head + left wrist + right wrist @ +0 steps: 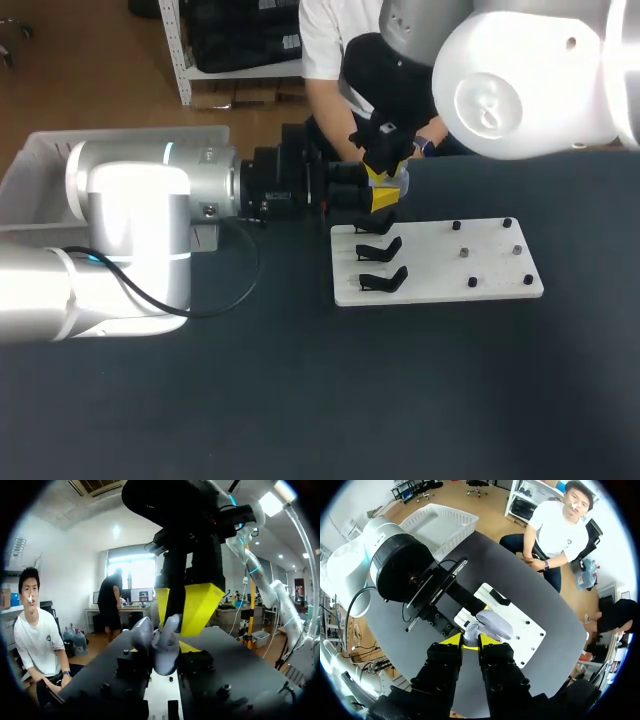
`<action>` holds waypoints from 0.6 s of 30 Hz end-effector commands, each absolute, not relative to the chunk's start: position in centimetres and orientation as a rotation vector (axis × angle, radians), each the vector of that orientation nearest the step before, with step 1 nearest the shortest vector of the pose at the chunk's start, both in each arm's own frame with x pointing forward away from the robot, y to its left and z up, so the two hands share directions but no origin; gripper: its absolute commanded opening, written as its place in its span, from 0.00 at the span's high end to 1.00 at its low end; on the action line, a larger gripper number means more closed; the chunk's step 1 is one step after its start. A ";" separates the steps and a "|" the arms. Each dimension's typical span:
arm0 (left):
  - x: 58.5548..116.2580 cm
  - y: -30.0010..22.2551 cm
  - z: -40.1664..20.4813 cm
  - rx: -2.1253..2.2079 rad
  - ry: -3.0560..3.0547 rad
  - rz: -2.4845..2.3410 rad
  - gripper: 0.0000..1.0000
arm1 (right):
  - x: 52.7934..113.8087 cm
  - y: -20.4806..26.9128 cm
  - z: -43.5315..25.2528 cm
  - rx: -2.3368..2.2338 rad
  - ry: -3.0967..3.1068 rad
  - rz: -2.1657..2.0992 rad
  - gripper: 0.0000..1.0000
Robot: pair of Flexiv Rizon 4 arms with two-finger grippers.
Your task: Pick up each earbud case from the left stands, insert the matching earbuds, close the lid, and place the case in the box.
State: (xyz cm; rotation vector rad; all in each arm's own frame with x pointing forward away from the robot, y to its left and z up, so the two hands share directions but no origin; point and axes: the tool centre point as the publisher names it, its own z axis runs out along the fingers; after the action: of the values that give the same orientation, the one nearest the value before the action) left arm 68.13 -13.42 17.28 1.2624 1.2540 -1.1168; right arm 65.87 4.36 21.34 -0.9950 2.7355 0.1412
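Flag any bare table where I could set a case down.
Bare table in front of the white board and to its right. Crowded at its far left corner, where the left gripper and right gripper meet at the case.

No legible text anywhere

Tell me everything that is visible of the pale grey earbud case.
The pale grey earbud case looks like smooth, rounded plastic. Its lid is open and tilted back. It sits at the end of the left tool, close to the flat white board with black stands. The right tool meets its open body from above.
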 end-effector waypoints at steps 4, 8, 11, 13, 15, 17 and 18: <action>68.0 -13.4 17.2 1.257 1.250 -1.113 1.00 | 66.3 4.8 21.3 -1.005 2.747 0.128 1.00; 68.0 -13.4 17.2 1.257 1.250 -1.113 1.00 | 66.4 4.9 21.3 -1.011 2.746 0.119 1.00; 68.0 -13.4 17.2 1.257 1.250 -1.113 1.00 | 66.5 4.9 21.3 -1.019 2.746 0.108 1.00; 68.0 -13.4 17.2 1.257 1.250 -1.113 1.00 | 66.5 4.9 21.3 -1.025 2.747 0.100 1.00; 68.0 -13.4 17.2 1.257 1.250 -1.113 1.00 | 66.6 5.0 21.3 -1.030 2.748 0.096 1.00; 68.0 -13.4 17.2 1.257 1.250 -1.113 1.00 | 66.6 5.0 21.2 -1.034 2.749 0.091 1.00; 68.0 -13.4 17.2 1.257 1.250 -1.113 1.00 | 66.5 5.1 21.1 -1.035 2.749 0.090 1.00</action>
State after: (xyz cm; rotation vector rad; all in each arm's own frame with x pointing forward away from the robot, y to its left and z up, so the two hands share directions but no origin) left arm 68.18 -13.32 17.17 1.2615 1.2550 -1.1160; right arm 66.24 4.63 21.37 -1.0325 2.7427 0.0959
